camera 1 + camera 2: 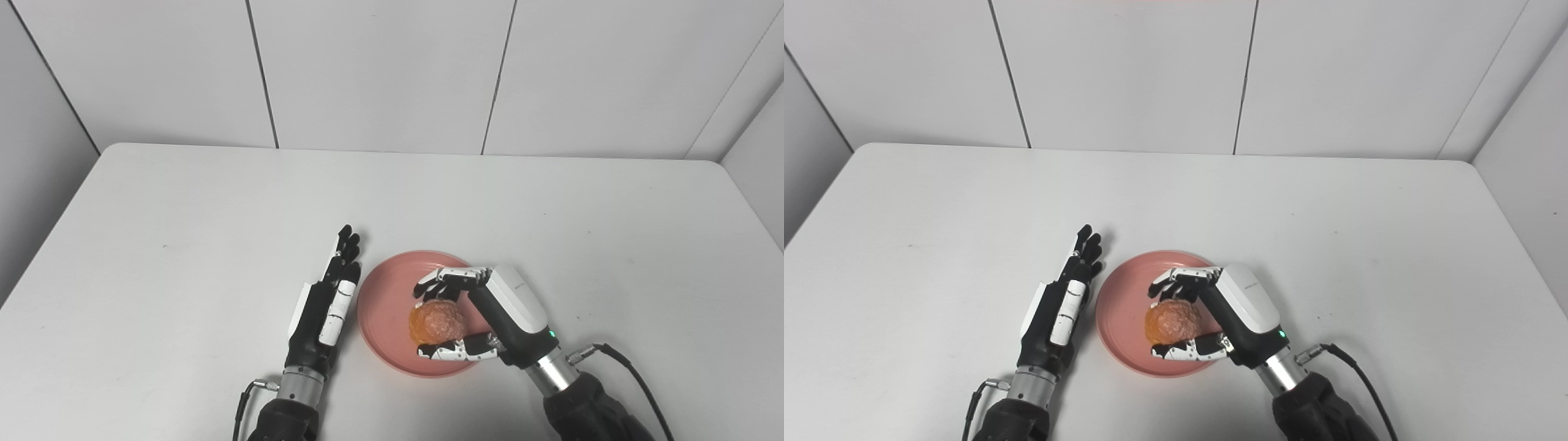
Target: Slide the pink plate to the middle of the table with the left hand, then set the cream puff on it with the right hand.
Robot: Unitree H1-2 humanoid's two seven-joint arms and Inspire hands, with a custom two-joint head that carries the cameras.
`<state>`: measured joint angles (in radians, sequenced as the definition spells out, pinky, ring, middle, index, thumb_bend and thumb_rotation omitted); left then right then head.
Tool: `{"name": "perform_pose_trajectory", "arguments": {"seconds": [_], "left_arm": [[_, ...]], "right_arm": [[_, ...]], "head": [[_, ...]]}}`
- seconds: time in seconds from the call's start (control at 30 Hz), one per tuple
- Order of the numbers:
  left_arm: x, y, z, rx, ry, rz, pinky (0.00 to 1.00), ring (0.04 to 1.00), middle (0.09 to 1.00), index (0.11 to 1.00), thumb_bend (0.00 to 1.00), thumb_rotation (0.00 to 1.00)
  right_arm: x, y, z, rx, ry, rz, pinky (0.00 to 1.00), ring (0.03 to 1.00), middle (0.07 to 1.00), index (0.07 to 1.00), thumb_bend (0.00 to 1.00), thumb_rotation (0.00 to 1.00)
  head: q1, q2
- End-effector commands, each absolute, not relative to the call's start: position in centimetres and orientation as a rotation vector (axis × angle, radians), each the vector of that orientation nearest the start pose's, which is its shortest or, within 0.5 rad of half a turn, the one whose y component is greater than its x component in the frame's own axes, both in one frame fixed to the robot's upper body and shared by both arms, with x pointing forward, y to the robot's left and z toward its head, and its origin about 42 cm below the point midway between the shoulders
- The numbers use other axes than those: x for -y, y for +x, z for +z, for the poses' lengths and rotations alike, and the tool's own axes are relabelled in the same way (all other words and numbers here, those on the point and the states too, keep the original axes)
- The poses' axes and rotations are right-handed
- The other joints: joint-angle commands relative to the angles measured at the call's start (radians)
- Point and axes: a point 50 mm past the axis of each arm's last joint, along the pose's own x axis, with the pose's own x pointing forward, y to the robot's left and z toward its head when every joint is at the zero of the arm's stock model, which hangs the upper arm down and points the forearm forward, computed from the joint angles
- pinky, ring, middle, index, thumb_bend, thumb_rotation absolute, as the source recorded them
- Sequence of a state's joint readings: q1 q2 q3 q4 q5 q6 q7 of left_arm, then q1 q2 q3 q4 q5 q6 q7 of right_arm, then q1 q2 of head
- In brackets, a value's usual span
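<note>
Pink plate [383, 294] sits on the white surface [184, 233] near the middle of its width, toward the robot's edge; sliding step judged done. Left hand [324, 306] lies flat on its edge just beside the plate's left rim, fingers [346, 245] straight and pressed together, holding nothing; whether it touches the rim cannot be told. Right hand [1213, 318] is over the plate, its fingers [1176, 278] curled over the far side of the cream puff [1170, 323] and the thumb under the near side, so the puff is pinched between them. The puff is inside the plate's rim, right of its centre; whether its underside already rests on the plate or hangs just above cannot be told from either eye view. Step in hand: placing the puff, near its end. Next move, as judged: lower until the puff bears on the plate if it does not yet, then spread fingers and thumb gently so the soft pastry is neither dragged nor rolled, and lift the hand clear upward and back to the right. Risk: the puff sticking to a fingertip, or the plate shifting when the hand leaves.
</note>
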<state>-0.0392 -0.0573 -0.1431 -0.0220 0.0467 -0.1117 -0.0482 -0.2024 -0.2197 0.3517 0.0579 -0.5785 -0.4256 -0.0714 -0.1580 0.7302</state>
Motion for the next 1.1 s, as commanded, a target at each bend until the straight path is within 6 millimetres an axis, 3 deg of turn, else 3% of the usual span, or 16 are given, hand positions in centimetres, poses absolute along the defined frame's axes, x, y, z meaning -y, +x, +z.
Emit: {"name": "perform_pose_trajectory", "arguments": {"seconds": [0.0, 0.13, 0.17, 0.27, 0.37, 0.4, 0.43, 0.5, 0.53, 0.57, 0.8, 1.07], "left_arm": [[-14.0, 29.0, 13.0, 0.218, -0.033, -0.207, 0.98, 0.997, 1.0, 0.987, 0.65, 0.95], [-14.0, 29.0, 12.9, 0.221, -0.05, -0.21, 0.99, 0.996, 1.0, 0.992, 0.64, 0.94], [-13.9, 29.0, 12.9, 0.219, -0.048, -0.21, 0.99, 0.995, 1.0, 0.992, 0.65, 0.94], [-13.9, 29.0, 13.0, 0.219, -0.041, -0.211, 0.99, 0.997, 1.0, 0.994, 0.65, 0.95], [-14.0, 28.9, 13.1, 0.214, -0.039, -0.211, 0.99, 1.0, 1.0, 0.991, 0.65, 0.95], [-14.0, 29.0, 13.1, 0.213, -0.044, -0.213, 0.99, 1.0, 1.0, 0.994, 0.65, 0.95], [-14.0, 28.9, 13.1, 0.212, -0.046, -0.216, 1.0, 1.0, 1.0, 0.996, 0.65, 0.94], [-14.0, 28.9, 13.1, 0.209, -0.048, -0.217, 1.0, 1.0, 1.0, 0.998, 0.65, 0.94], [-14.0, 28.9, 13.2, 0.209, -0.039, -0.216, 1.0, 1.0, 1.0, 0.998, 0.65, 0.94], [-14.1, 28.9, 13.2, 0.209, -0.034, -0.215, 0.99, 1.0, 1.0, 0.997, 0.65, 0.95], [-14.1, 28.9, 13.2, 0.209, -0.027, -0.218, 0.99, 1.0, 1.0, 0.993, 0.65, 0.96], [-14.2, 29.0, 13.0, 0.212, -0.041, -0.21, 0.99, 1.0, 1.0, 0.994, 0.64, 0.94]], "right_arm": [[16.1, 32.1, 16.0, 0.711, -0.71, 0.425, 0.47, 0.422, 0.507, 0.527, 0.51, 0.0], [16.2, 32.2, 16.0, 0.713, -0.726, 0.426, 0.51, 0.431, 0.514, 0.516, 0.51, 0.0], [16.3, 32.2, 16.0, 0.709, -0.732, 0.426, 0.55, 0.557, 0.548, 0.501, 0.51, 0.03], [16.4, 32.3, 16.1, 0.692, -0.757, 0.426, 0.65, 0.711, 0.722, 0.498, 0.5, 0.13], [16.4, 32.3, 16.3, 0.678, -0.807, 0.438, 0.76, 0.814, 0.798, 0.73, 0.52, 0.27], [16.5, 32.3, 16.4, 0.671, -0.824, 0.443, 0.86, 0.871, 0.843, 0.793, 0.53, 0.37], [16.5, 32.3, 16.5, 0.664, -0.836, 0.448, 0.89, 0.889, 0.857, 0.809, 0.53, 0.4], [16.6, 32.2, 16.6, 0.653, -0.851, 0.458, 0.98, 0.96, 0.921, 0.87, 0.55, 0.56], [16.6, 32.2, 16.6, 0.649, -0.854, 0.465, 0.99, 0.967, 0.928, 0.876, 0.56, 0.57], [16.6, 32.2, 16.7, 0.647, -0.856, 0.47, 1.0, 0.992, 0.974, 0.911, 0.59, 0.68], [16.9, 32.2, 17.0, 0.622, -0.872, 0.51, 1.0, 1.0, 1.0, 0.971, 0.69, 0.89], [17.2, 32.2, 17.2, 0.649, -0.781, 0.488, 1.0, 1.0, 1.0, 1.0, 0.73, 0.91]], "head": [[0.001, 0.001], [0.0, 0.005], [0.0, 0.005], [-0.002, 0.007], [0.0, 0.01], [0.0, 0.01], [-0.001, 0.009], [-0.001, 0.009], [-0.002, 0.01], [-0.002, 0.01], [0.0, 0.009], [0.001, 0.007]]}}
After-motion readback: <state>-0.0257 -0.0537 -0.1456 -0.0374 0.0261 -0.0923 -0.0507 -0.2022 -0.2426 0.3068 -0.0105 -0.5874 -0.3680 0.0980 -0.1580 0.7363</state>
